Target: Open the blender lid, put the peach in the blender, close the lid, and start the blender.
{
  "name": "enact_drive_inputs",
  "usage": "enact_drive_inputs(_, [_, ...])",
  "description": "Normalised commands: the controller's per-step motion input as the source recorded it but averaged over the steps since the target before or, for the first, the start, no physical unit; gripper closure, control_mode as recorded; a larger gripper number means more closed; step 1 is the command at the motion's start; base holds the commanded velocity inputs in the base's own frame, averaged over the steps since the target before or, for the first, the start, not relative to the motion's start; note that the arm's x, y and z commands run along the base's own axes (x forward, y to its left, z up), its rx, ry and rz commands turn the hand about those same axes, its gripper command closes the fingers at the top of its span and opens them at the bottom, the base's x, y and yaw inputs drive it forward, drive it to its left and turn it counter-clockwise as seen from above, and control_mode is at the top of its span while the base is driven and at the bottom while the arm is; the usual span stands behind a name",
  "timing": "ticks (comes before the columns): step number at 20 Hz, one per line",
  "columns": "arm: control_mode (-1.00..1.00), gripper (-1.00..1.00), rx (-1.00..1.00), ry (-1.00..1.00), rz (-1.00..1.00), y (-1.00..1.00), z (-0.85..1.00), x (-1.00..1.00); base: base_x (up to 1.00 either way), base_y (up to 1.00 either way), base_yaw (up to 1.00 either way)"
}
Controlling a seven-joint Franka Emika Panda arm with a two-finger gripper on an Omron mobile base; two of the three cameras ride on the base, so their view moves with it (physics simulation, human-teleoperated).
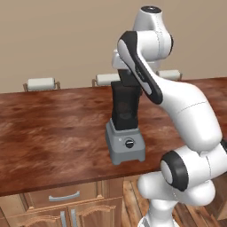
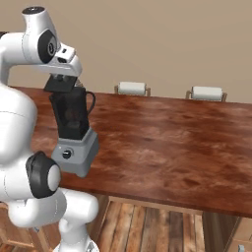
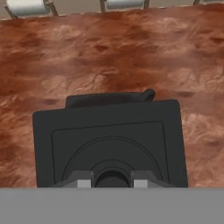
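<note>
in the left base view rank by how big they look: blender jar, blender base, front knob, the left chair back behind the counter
1. blender jar, though the arm hides its top
2. blender base, close behind the jar
3. left chair back, farther from the camera, so likely bigger than it looks
4. front knob, clearly smallest

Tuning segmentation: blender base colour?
Grey, black knob; the blender base shows best in the left base view.

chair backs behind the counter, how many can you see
3 in the left base view: far-left chair back, middle chair back behind the blender, right chair back partly hidden behind the arm. More may be hidden.
</note>
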Motion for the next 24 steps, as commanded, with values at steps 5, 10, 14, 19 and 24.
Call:
enact_drive_inputs(5, [-1.00, 1.00, 0.00, 0.12, 0.00, 0.00, -0.10, 0.00, 0.00, 0.00, 0.00])
enact_drive_inputs(10, [-1.00, 1.00, 0.00, 0.12, 0.00, 0.02, -0.09, 0.12, 0.00, 0.00, 0.00])
enact_drive_inputs(14, [-1.00, 1.00, 0.00, 0.08, 0.00, 0.05, -0.10, 0.05, 0.00, 0.00, 0.00])
enact_drive_inputs(19, [-1.00, 1.00, 0.00, 0.04, -0.02, 0.02, -0.04, -0.01, 0.00, 0.00, 0.00])
enact_drive_inputs(24, [-1.00, 1.00, 0.00, 0.05, -0.04, 0.00, 0.00, -0.02, 0.00, 0.00, 0.00])
